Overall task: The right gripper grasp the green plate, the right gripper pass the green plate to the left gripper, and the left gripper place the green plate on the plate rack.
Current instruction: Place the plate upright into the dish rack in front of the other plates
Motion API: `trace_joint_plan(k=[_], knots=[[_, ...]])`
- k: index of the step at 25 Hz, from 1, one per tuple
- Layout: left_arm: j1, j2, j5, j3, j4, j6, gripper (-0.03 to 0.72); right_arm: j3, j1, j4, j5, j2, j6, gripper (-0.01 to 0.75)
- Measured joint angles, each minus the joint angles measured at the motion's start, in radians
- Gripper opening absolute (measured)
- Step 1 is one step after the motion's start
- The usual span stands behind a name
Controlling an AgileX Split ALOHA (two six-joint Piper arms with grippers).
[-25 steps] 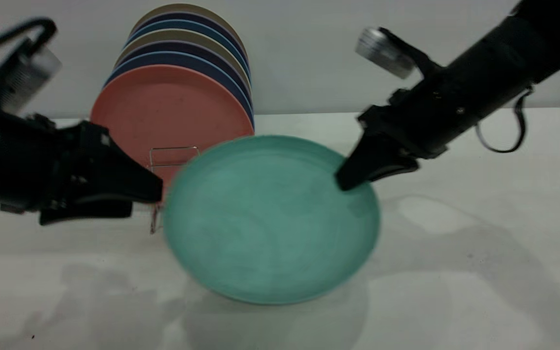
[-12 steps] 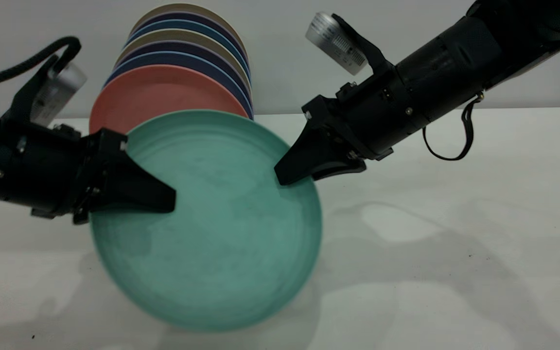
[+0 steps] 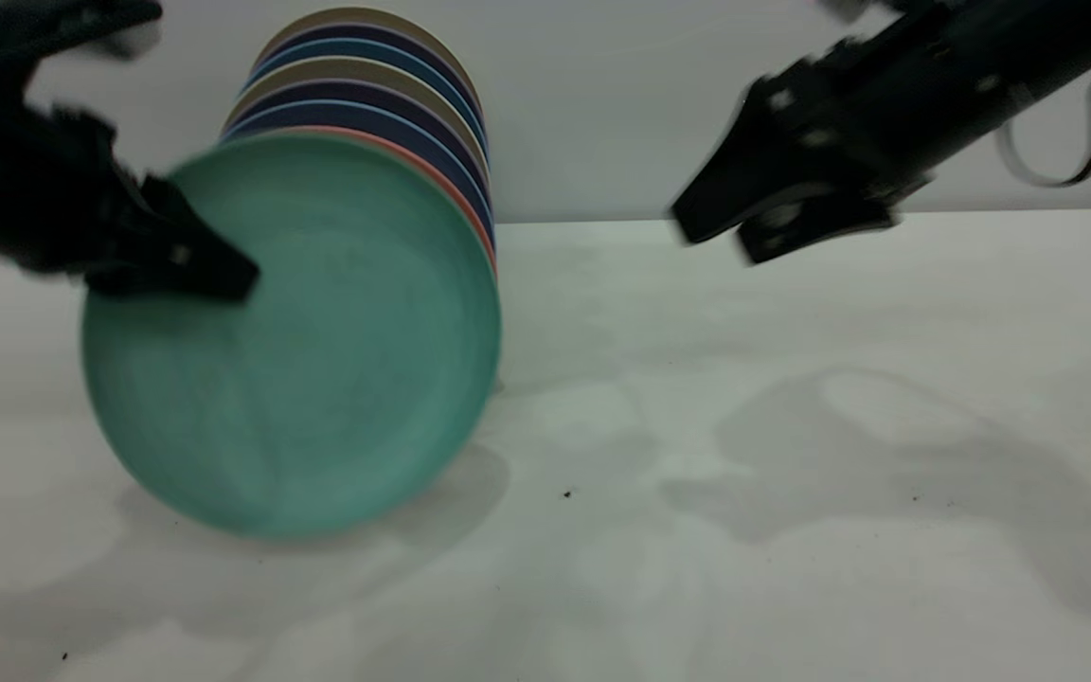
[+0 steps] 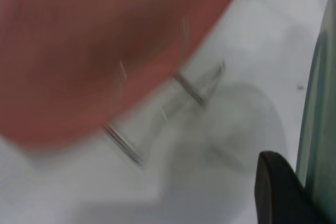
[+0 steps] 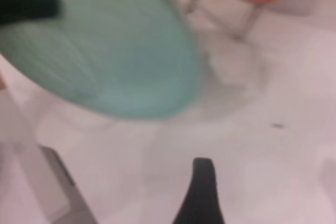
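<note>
1. Left gripper (image 3: 223, 275) is where we start: its jaws are pinched on the upper left rim of the green plate (image 3: 309, 350), holding it nearly upright and clear of the table (image 3: 792, 426)
2. We see the right gripper (image 3: 725, 227) well apart from the plate, up at the far right, holding nothing, with a gap showing between its jaws
3. For the coming move we judge one relation decisive: the plate faces us directly in front of the racked stack, so its lower edge must drop into a free wire slot of the plate rack (image 4: 184, 85) just behind it, in front of the salmon-pink plate (image 4: 94, 35)
4. We count one green plate, one salmon-pink plate, and about six more stacked plates (image 3: 366, 76) behind, dark blue and tan; the left arm is the nearer
</note>
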Motion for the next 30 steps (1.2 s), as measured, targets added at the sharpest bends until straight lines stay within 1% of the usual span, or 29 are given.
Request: trace_joint_plan(k=[4,7,11,18,24,30], knots=[[0.0,-0.041,0.067,-0.081,0.19,0.259,0.141,0.0,-0.062,-0.064,-0.003,-0.012,0.034,0.642],[0.0,-0.05,0.104,-0.14,0.246,0.329,0.141,0.0,-0.094,-0.105,-0.005,-0.012,0.052,0.586],[0.0,-0.052,0.103,-0.208,0.263,0.335,0.141,0.001,-0.113,-0.16,-0.006,-0.012,0.074,0.559],[0.0,-0.052,0.069,-0.288,0.35,0.335,0.141,0.001,-0.114,-0.196,-0.03,-0.012,0.084,0.554],[0.0,-0.052,0.031,-0.297,0.366,0.335,0.141,0.001,-0.114,-0.196,-0.049,-0.012,0.085,0.554],[0.0,-0.018,0.028,-0.297,0.366,0.335,0.141,0.001,-0.114,-0.196,-0.05,-0.012,0.087,0.554]])
